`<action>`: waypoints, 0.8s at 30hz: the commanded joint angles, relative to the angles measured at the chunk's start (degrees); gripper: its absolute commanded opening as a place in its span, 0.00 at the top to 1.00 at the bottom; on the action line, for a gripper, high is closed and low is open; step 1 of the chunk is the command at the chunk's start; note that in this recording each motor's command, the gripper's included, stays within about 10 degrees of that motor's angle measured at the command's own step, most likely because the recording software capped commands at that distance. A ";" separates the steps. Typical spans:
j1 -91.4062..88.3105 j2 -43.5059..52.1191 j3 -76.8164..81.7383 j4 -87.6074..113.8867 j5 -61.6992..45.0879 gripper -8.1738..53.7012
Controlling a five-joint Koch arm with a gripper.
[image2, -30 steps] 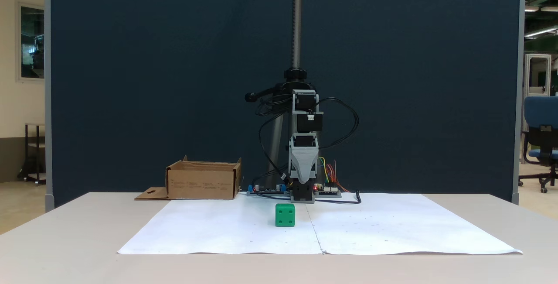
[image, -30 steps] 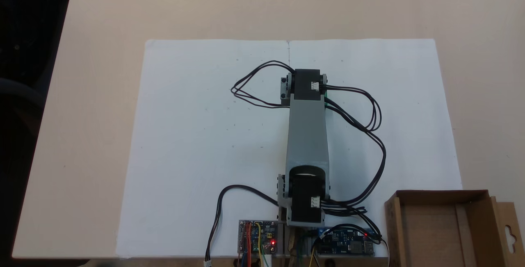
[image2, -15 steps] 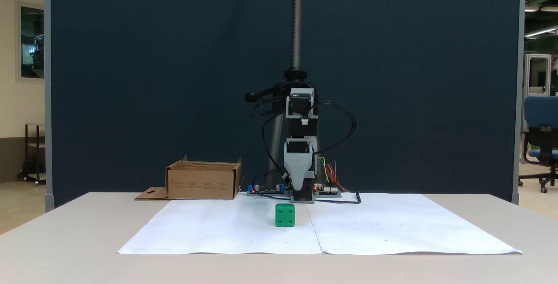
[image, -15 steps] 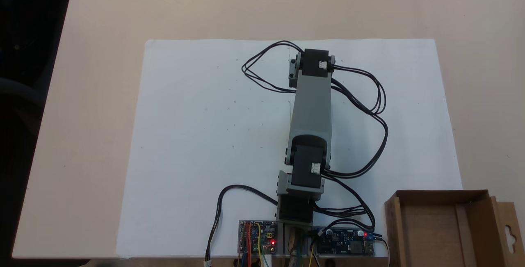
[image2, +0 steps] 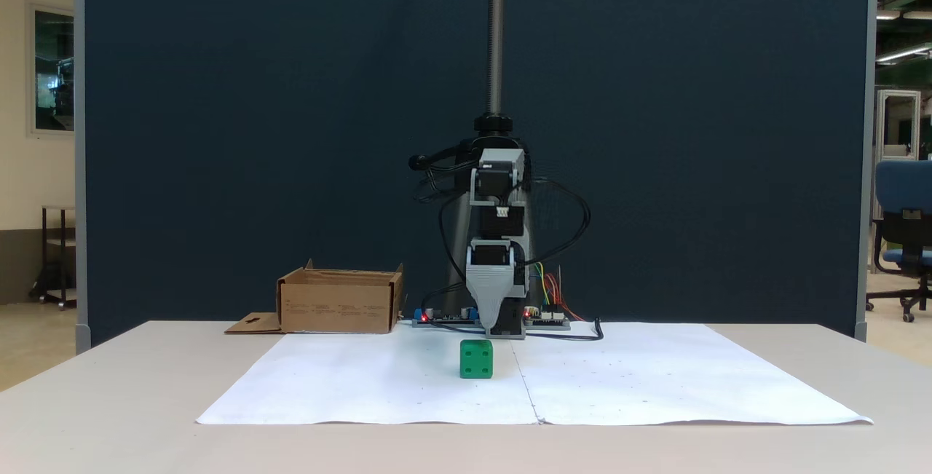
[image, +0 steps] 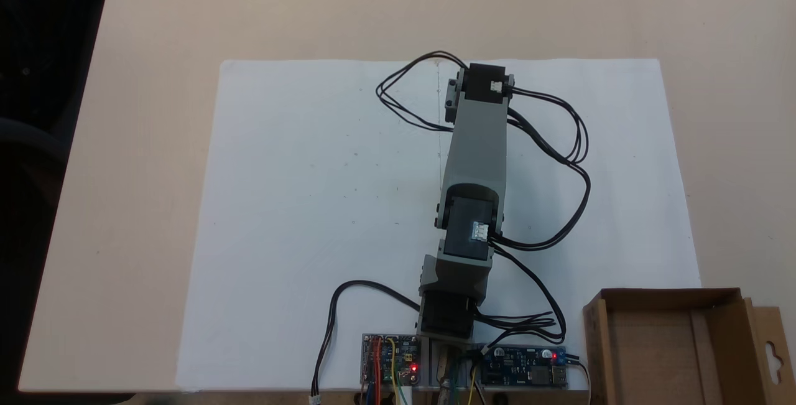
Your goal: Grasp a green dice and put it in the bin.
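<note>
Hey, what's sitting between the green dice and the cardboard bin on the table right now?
Nothing. In a fixed view, the stretch between the green dice and the bin holds just bare white paper and a strip of table.

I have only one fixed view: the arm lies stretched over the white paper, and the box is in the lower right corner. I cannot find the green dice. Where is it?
Observer: In a fixed view the green dice stands on the white paper, just left of the paper's middle seam, in front of the arm.
Operator: Does the gripper touch it?
Observer: No. The gripper points down with its tip above the dice's top, apart from it. I cannot tell whether it is open.
</note>
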 commanded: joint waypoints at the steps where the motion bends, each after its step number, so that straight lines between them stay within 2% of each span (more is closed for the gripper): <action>1: 1.32 0.62 -2.11 -1.93 -3.34 0.17; 24: 1.67 -6.24 -2.20 -6.68 -5.63 0.17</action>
